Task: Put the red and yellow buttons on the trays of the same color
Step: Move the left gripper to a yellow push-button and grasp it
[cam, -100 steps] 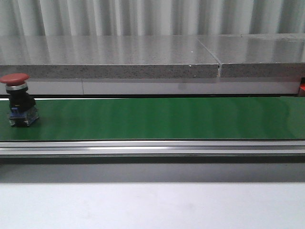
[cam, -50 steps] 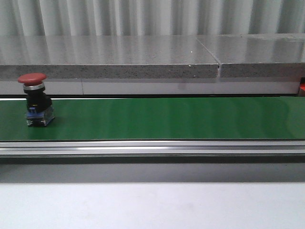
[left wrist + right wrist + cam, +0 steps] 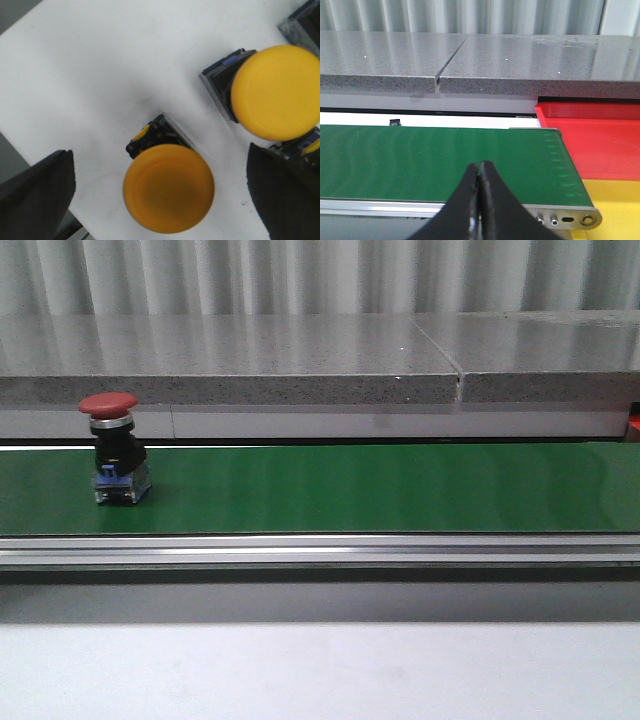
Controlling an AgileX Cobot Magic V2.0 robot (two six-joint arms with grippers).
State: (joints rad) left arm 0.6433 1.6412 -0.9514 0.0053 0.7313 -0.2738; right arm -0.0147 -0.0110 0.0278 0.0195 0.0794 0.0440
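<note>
A red button (image 3: 112, 445) with a black body stands upright on the green conveyor belt (image 3: 400, 490) at its left end. Under my left gripper (image 3: 165, 200), which is open, a yellow button (image 3: 168, 188) sits on a white surface (image 3: 100, 75) between the two fingers, touching neither. A second yellow button (image 3: 276, 91) stands beside it. My right gripper (image 3: 479, 172) is shut and empty, above the near rail at the belt's end. Past that end lie the red tray (image 3: 600, 140) and the yellow tray (image 3: 615, 205).
A grey stone ledge (image 3: 300, 360) runs behind the belt. An aluminium rail (image 3: 320, 550) borders the belt's near side. Parts of other button bodies (image 3: 305, 22) show at the edge of the left wrist view.
The red button has travelled to the right along the belt, from the far left edge of the front view. Neither gripper shows in the earlier frames.
</note>
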